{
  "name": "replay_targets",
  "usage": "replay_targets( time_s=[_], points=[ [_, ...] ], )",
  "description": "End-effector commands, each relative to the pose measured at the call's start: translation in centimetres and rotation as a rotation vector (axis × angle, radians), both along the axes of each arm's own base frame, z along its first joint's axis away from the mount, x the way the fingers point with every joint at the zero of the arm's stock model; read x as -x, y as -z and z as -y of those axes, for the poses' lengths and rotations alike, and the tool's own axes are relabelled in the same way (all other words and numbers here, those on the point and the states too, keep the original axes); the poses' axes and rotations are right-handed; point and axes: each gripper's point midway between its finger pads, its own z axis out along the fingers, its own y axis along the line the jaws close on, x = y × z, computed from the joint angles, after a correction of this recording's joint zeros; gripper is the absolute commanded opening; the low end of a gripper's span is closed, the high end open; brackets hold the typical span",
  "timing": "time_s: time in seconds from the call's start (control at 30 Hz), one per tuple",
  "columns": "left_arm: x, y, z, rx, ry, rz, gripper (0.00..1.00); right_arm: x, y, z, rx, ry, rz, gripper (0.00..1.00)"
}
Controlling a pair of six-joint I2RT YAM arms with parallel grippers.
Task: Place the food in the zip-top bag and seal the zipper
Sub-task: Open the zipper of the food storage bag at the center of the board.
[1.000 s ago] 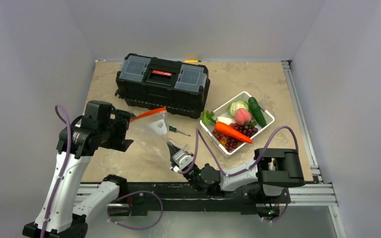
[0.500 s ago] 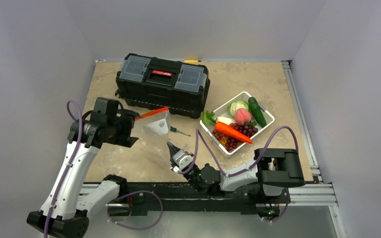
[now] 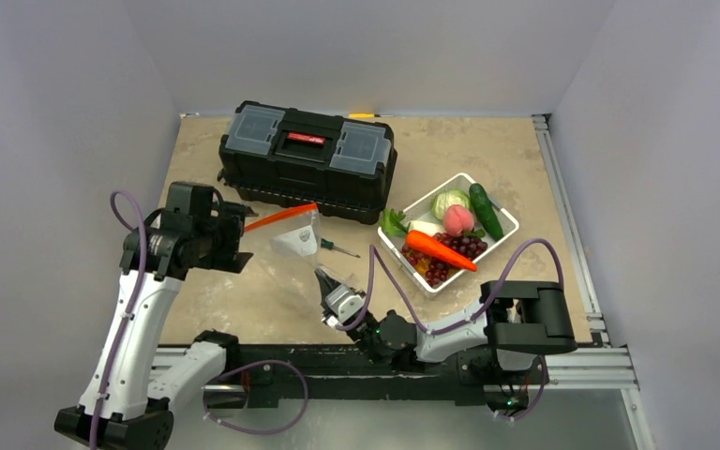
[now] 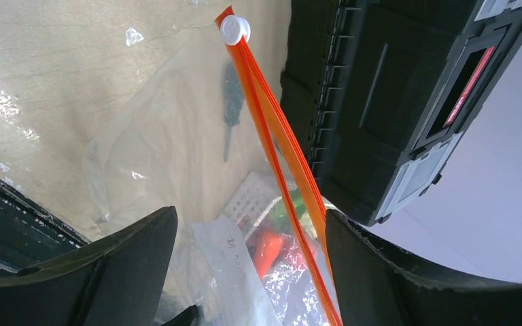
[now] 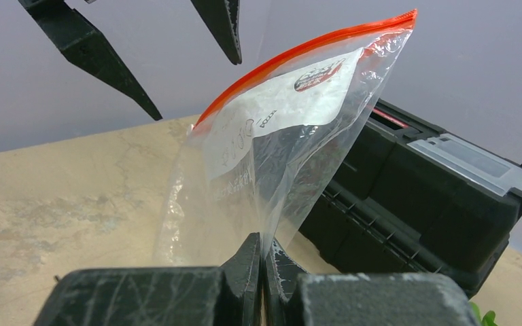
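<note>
since the earlier frame the left pincer (image 3: 237,225) has been shifted a little toward the top edge of the top view. it is spread wide, and the zipper (image 4: 275,129) is seen running between its fingers, close to the right one; nothing is gripped. the right pincer (image 5: 264,248) is pressed shut on the bottom edge of the bag (image 3: 292,251), which is held upright left of centre. the food (image 3: 445,239) is kept in the basket (image 3: 508,225), right of centre on the table (image 3: 487,150).
</note>
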Motion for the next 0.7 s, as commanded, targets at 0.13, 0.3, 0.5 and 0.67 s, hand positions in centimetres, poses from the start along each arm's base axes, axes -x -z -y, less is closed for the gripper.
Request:
replay_targets(
  time_s=[0.13,0.3,0.5,0.67],
  points=[
    [-1.2,1.0,2.9,0.121,0.112,-0.028,0.66,0.4,-1.9,-0.3,-0.042,-0.010,0.020,0.00],
    [-1.3,2.0,3.1,0.122,0.127,-0.033,0.50,0.5,-1.6,-0.5,-0.032,-0.011,0.022,0.00],
    [-0.9,1.2,0.7,-0.022,0.109,0.021,0.11,0.5,-1.8,-0.4,-0.055,-0.006,0.003,0.00],
    [0.0,-1.2,-4.2,-0.364,0.144,0.081,0.00,0.7,-1.9,-0.6,-0.086,-0.029,-0.087,0.37]
  ],
)
